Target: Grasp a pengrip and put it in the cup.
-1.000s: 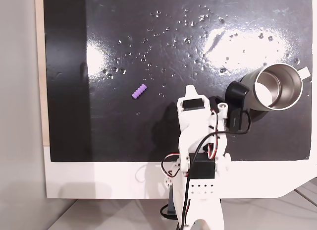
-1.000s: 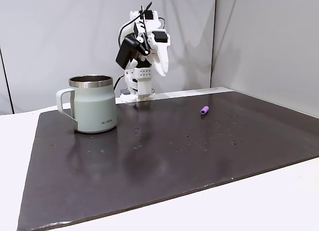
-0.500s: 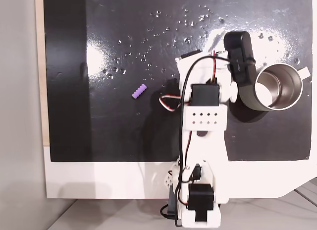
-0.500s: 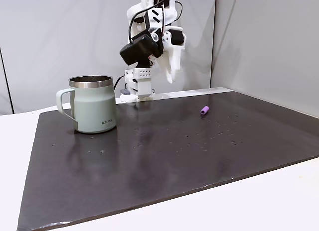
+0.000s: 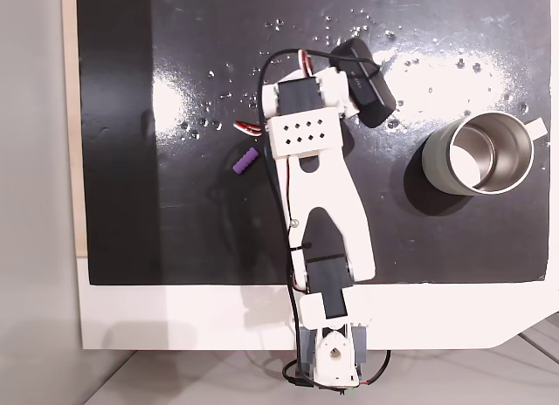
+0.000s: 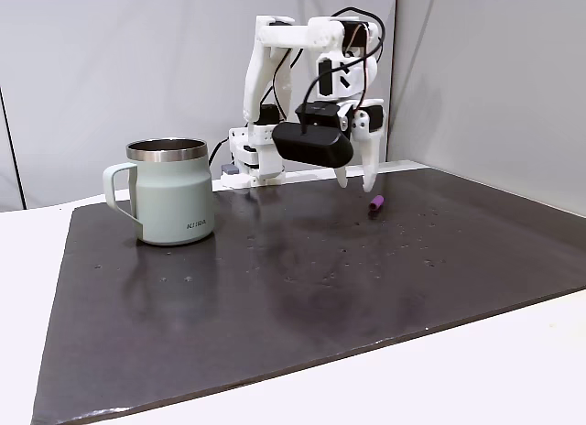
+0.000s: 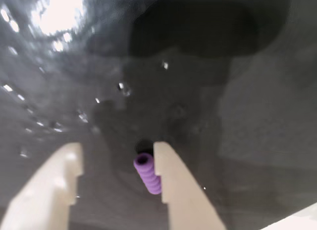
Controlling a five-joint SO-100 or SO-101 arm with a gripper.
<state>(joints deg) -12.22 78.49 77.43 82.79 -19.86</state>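
The arm is stretched out over the dark mat (image 6: 302, 288), claw (image 6: 356, 176) pointed down, fingers spread — the purple pengrip (image 7: 148, 173) lies on the mat between them, well apart from the cup (image 6: 169, 190).

Bright glare on mat (image 5: 175, 99), wrist view blurred

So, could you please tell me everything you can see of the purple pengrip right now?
The pengrip is a small purple cylinder with ribbed rings, rubbery-looking, with a hole at its end in the wrist view. It lies on its side on the dark mat, far from the cup. In a fixed view it sits just left of the arm. The open gripper hangs above it, one finger right beside it; contact can't be confirmed.
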